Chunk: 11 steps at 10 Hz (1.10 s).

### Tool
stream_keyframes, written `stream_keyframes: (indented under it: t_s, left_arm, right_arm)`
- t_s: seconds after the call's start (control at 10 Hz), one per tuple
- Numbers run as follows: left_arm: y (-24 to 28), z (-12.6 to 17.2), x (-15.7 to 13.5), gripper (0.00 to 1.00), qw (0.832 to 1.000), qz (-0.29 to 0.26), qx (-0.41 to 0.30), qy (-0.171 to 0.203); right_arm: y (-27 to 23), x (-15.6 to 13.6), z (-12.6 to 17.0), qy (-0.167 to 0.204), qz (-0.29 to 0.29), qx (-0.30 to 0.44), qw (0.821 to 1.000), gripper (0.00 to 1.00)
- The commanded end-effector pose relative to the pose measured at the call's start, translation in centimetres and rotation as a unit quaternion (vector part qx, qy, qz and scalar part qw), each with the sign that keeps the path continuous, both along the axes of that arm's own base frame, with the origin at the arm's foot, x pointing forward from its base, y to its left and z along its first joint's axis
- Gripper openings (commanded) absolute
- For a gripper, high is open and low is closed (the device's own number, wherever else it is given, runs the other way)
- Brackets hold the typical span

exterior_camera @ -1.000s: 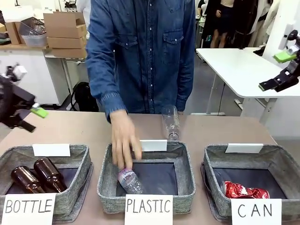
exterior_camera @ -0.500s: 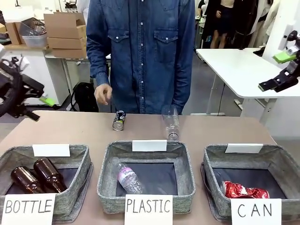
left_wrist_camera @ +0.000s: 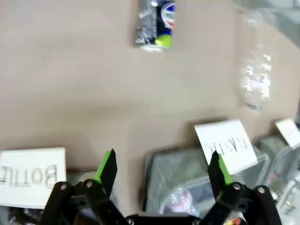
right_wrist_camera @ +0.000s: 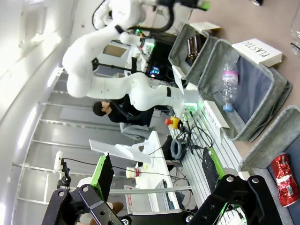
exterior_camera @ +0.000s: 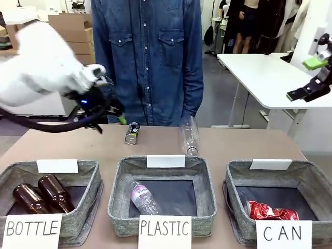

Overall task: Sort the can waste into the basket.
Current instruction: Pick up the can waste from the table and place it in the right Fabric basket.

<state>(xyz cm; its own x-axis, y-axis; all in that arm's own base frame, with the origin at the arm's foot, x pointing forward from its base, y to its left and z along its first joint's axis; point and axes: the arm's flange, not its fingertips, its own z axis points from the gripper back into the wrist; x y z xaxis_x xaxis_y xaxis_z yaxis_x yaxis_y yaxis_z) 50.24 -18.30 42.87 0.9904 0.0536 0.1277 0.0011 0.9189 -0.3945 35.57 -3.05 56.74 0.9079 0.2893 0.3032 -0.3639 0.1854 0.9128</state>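
- A tan counter (exterior_camera: 249, 142) runs across the front view. A person in a denim shirt (exterior_camera: 150, 57) stands behind it at 12 o'clock.
- Three grey baskets line the near edge.
  - The BOTTLE basket (exterior_camera: 89, 194) sits at 7 o'clock and holds two brown bottles (exterior_camera: 44, 193).
  - The PLASTIC basket (exterior_camera: 116, 194) sits at 6 o'clock and holds a clear bottle (exterior_camera: 142, 198).
  - The CAN basket (exterior_camera: 316, 181) sits at 5 o'clock.
- The red can (exterior_camera: 271, 211), crushed, lies inside the CAN basket, toward its 7 o'clock corner.
- The blue and silver can (exterior_camera: 132, 133) lies on the bare counter, at 11 o'clock from the PLASTIC basket and near the far edge.
- A second clear bottle (exterior_camera: 190, 136) lies at the can's 3 o'clock, apart from it.
- The left arm (exterior_camera: 41, 72) reaches in over the counter. The left jaws hang at 9 o'clock of the blue and silver can, near it but not touching.
- In the left wrist view the green pads (left_wrist_camera: 107, 164) are spread wide with nothing between them. The can (left_wrist_camera: 157, 23) is at 12 o'clock, well ahead of them.
- The right jaws are held high at 2 o'clock, beyond the counter's right end. Their pads (right_wrist_camera: 104, 173) are spread wide and hold nothing.
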Motion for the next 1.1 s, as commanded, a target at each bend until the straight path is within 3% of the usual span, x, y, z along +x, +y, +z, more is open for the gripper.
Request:
stream_keyframes:
  t_s: [0.0, 0.3, 0.6, 0.9, 1.0]
  left_arm:
    - [-2.2, -1.5, 5.2, 1.0, 0.999, 0.013, 0.039, 0.018]
    - [-5.8, -7.5, 10.0, 1.0, 0.996, 0.01, 0.084, -0.002]
    - [-6.7, -10.2, 11.7, 1.0, 0.995, 0.013, 0.092, -0.021]
    - [-7.6, -11.0, 12.0, 1.0, 0.993, 0.031, 0.104, -0.047]
    - [-7.7, -11.1, 12.0, 0.4, 0.991, 0.035, 0.111, -0.06]
  right_arm:
    - [-0.3, -0.1, 0.0, -0.007, 0.007, -0.001, 1.0, 1.0]
    - [-0.3, -0.1, 0.0, -0.007, 0.007, -0.001, 1.0, 1.0]
    - [-0.3, -0.1, 0.0, -0.007, 0.007, -0.001, 1.0, 1.0]
    - [-0.3, -0.1, 0.0, -0.007, 0.007, -0.001, 1.0, 1.0]
    - [-0.3, -0.1, 0.0, -0.007, 0.007, -0.001, 1.0, 1.0]
